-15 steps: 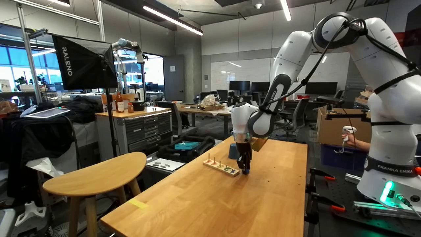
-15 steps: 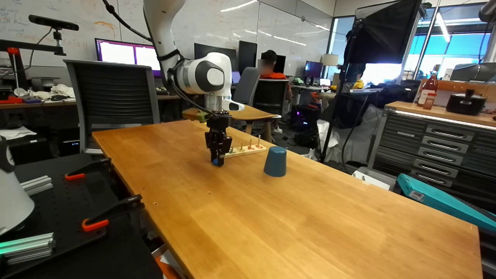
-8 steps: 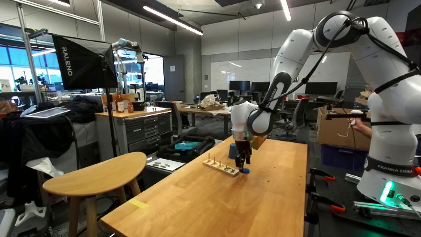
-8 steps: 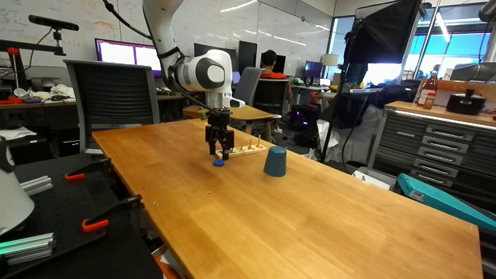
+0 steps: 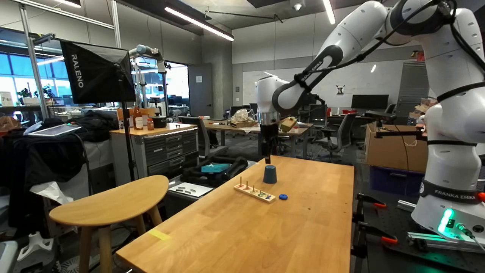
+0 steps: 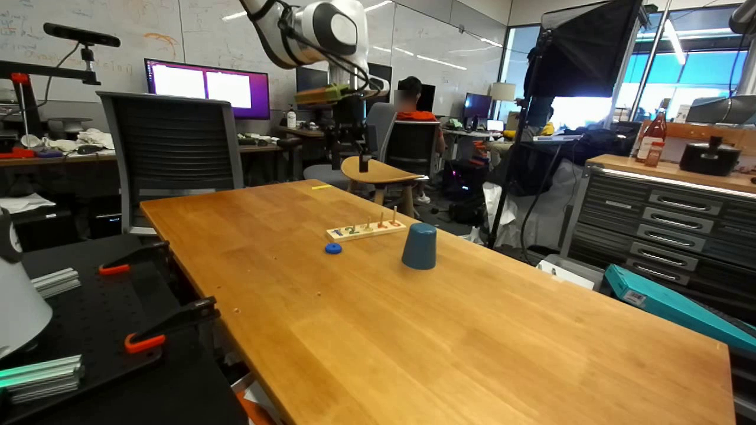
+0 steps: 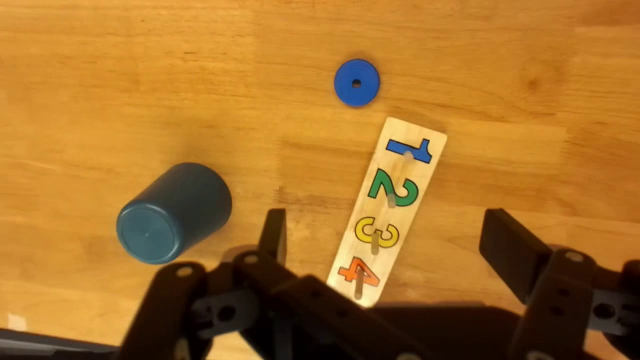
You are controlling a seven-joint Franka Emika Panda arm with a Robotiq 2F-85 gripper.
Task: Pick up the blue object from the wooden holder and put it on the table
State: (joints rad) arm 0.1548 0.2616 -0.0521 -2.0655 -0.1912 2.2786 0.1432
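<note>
High over the wooden table [image 5: 310,231], hanging with empty jaws wide apart, looking ahead and down at the blue ring [image 7: 356,95] lying on it, just past the peg board [image 7: 385,212].

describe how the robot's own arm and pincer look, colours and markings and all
The arm is white and rounded, with dark grey joint covers, black cables strapped along it and, low down, a dark band lettered FRANKA EMIKA. A green light glows below that. Under a silvery collar, the pincer is black, with two jointed, block-tipped fingers. A yellowish block juts out nearby.
</note>
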